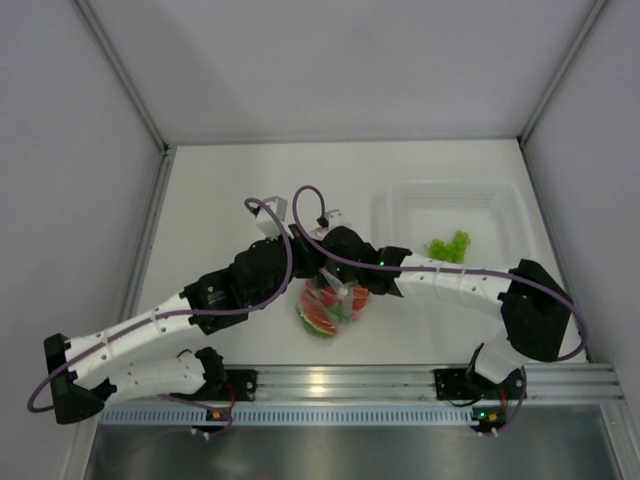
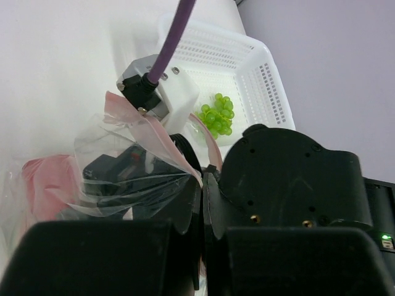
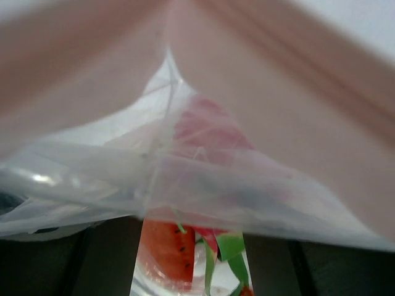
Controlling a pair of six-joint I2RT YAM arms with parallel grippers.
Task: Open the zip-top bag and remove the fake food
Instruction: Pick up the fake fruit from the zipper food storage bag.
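Both arms meet over the middle of the white surface (image 1: 225, 200).

Zip-top bag (image 1: 338, 303): hangs between the two arm ends, with its lower part toward the near edge of the surface. The film is crinkled and clear.

Left pincer (image 2: 200, 185): closed tight. A gathered fold of the bag's film runs into the seam between its fingers, so it has hold of the bag at one side of the mouth.

Right pincer (image 3: 194, 250): sits at the bag mouth, coming in from the basket side. The pink zip strip (image 3: 296, 80) lies across the top of its wrist view, very close and blurred. Its fingers (image 3: 62, 262) stand apart, partway open, under draped film. I cannot make out any grip on the film or on a piece.

Fake food (image 1: 322, 318): inside the bag, low down, below and ahead of the right pincer. A red melon slice (image 3: 166, 246) with dark seeds and green tips (image 3: 231, 250) show in the gap between the fingers.

White perforated basket (image 1: 505, 215): stands right of the bag, apart from it. A green cluster (image 1: 448, 246) lies inside.
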